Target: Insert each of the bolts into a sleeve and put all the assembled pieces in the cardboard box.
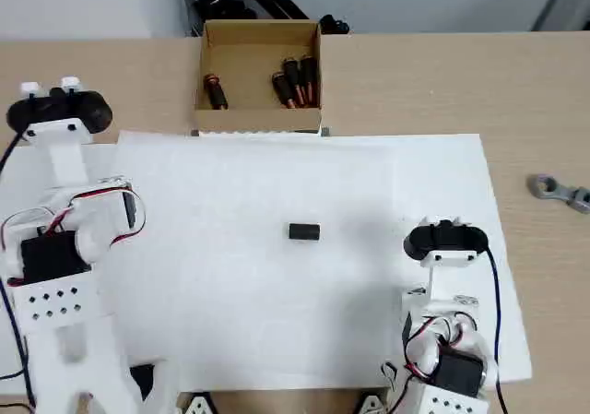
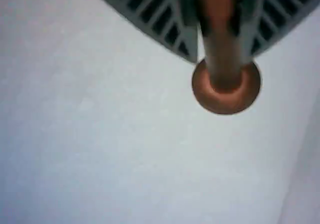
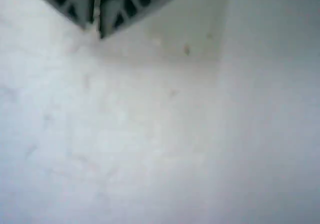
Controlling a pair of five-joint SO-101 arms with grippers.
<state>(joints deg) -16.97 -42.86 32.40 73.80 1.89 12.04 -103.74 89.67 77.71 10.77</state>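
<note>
The left gripper (image 2: 222, 59) is clamped on a copper bolt (image 2: 226, 89); the shaft runs between its jaws and the round head sticks out just past the tips, hanging over the white sheet (image 2: 100, 144) below. The right gripper (image 3: 97, 29) is closed with nothing in it, jaws pressed together, low over the same sheet.

Farther out from both grippers, between the two arms and well apart from each, one black sleeve (image 1: 304, 231) lies on its side in the middle of the sheet; nothing is touching it, and no bolt is in it.

Beyond the sleeve, past the far edge of the sheet, stands the cardboard box (image 1: 261, 119); inside it lie several assembled pieces, one (image 1: 215, 91) by itself at one side and a small cluster (image 1: 295, 82) at the other. Off to the side on the bare table (image 1: 415, 82) lies a wrench (image 1: 558, 190), away from the work.

By my reading the task is nearly done; most pairs are already boxed, and the held bolt and the lone sleeve look like the last pair; what is left is to bring the bolt to the sleeve, push it in, and carry the joined piece across to the box.
</note>
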